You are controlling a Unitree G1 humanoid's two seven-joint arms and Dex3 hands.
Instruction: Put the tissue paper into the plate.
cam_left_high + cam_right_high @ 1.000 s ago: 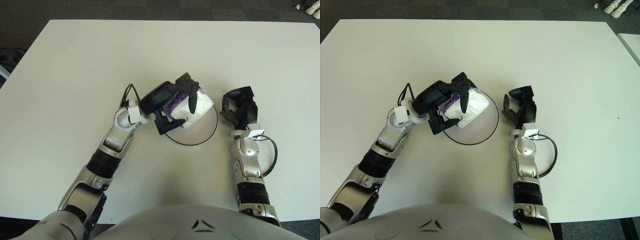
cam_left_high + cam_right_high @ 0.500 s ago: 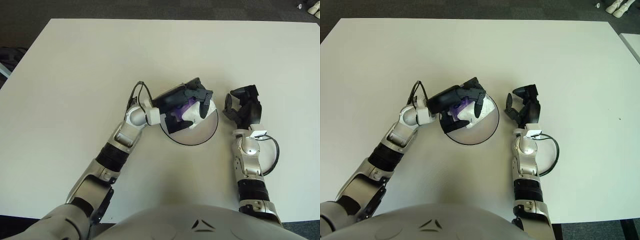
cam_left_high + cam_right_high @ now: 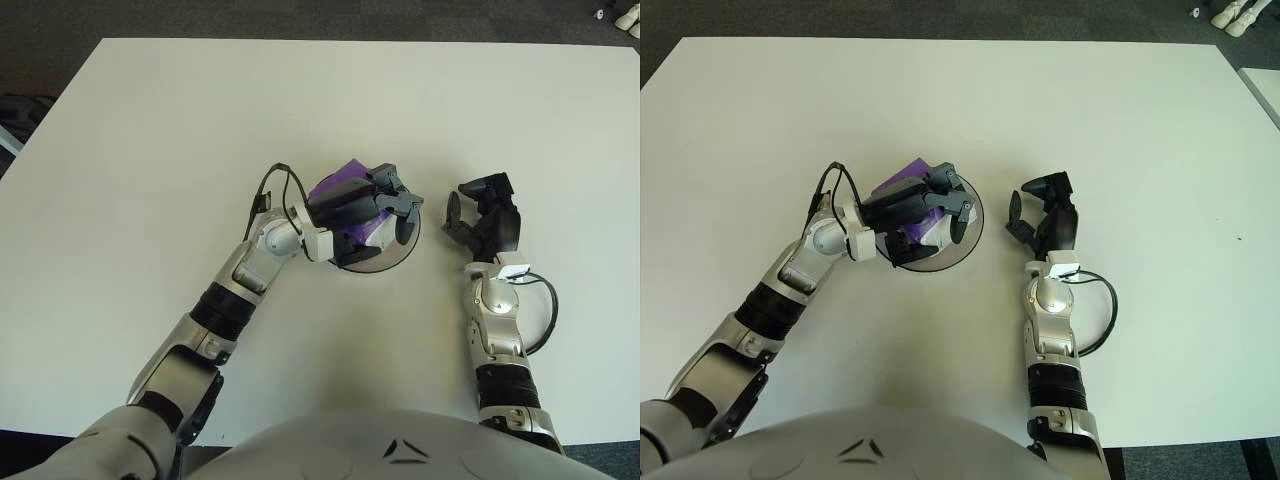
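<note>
The tissue pack [image 3: 345, 180], purple on top with a white end, lies tilted across the round dark-rimmed plate [image 3: 412, 240] at the table's middle. Its far corner sticks out past the plate's back-left rim. My left hand [image 3: 378, 225] reaches in from the left and is shut on the pack, with dark fingers over its top and right end and the thumb under its near side. The hand hides most of the plate's inside. My right hand [image 3: 480, 215] shows just right of the plate, fingers loosely spread and holding nothing.
The white table [image 3: 150, 130] extends wide on all sides of the plate. A black cable loops beside my right forearm [image 3: 545, 310]. Dark floor lies beyond the table's far edge.
My left hand has come down and turned, bringing the tissue pack from above the plate onto it with the purple side up. The right hand has barely moved.
</note>
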